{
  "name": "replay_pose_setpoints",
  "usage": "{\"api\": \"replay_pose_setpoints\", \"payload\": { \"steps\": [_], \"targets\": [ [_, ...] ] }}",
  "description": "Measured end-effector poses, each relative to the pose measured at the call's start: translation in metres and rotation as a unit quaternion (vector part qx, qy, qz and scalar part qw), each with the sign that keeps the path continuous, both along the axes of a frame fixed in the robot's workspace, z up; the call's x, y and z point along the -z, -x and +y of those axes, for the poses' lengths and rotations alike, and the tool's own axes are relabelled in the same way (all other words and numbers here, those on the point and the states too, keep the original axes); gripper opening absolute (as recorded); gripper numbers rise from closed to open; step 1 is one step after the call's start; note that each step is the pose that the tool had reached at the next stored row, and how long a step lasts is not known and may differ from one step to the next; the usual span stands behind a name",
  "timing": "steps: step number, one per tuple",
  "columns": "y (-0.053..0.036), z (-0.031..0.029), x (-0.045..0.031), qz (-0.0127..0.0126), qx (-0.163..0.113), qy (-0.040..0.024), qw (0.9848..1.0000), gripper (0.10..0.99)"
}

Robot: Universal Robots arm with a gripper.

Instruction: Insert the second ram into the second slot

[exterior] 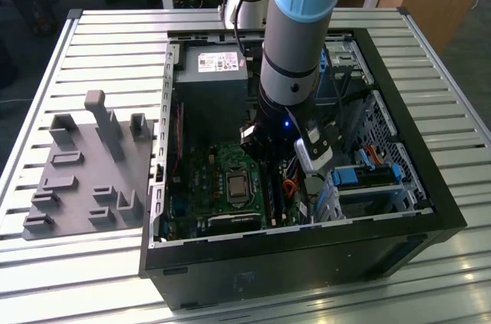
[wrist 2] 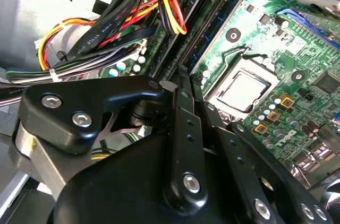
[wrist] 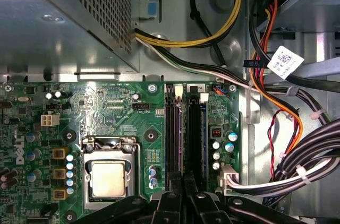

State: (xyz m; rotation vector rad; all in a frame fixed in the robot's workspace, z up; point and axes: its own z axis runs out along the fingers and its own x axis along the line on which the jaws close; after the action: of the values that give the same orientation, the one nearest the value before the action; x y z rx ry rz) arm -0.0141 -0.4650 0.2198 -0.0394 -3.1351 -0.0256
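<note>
The second ram [wrist: 183,139] shows edge-on as a thin blue strip lying along the black memory slots [wrist: 194,139] beside the processor socket [wrist: 109,179]. In the second wrist view the same blue ram [wrist 2: 220,22] runs along a slot [wrist 2: 191,22] straight to my fingertips. My gripper [wrist: 184,187] stands over the near end of the slots, its fingers [wrist 2: 180,128] drawn close together on the ram's edge. How deep the ram sits in its slot is hidden. In the exterior view my arm [exterior: 295,55] reaches down into the open computer case [exterior: 430,186].
Bundled cables [wrist: 276,128] crowd one side of the slots, and more cables [wrist 2: 106,27] hang close to my fingers. The power supply [exterior: 211,86] fills the case's far end. A grey holder plate [exterior: 84,178] lies on the slatted table at the exterior view's left.
</note>
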Motion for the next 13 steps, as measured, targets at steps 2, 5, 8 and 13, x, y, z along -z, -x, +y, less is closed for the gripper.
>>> {"api": "replay_pose_setpoints", "payload": {
  "steps": [2,5,8,13],
  "targets": [
    [0.0000,0.0000,-0.0001,0.0001,0.000,0.0029,1.0000,0.133],
    [0.0000,0.0000,0.0000,0.0003,-0.002,0.0053,1.0000,0.133],
    [0.0000,0.0000,0.0007,0.0003,-0.002,0.0054,1.0000,0.133],
    [0.0000,0.0001,0.0032,0.0004,-0.002,0.0056,1.0000,0.133]
  ]
}}
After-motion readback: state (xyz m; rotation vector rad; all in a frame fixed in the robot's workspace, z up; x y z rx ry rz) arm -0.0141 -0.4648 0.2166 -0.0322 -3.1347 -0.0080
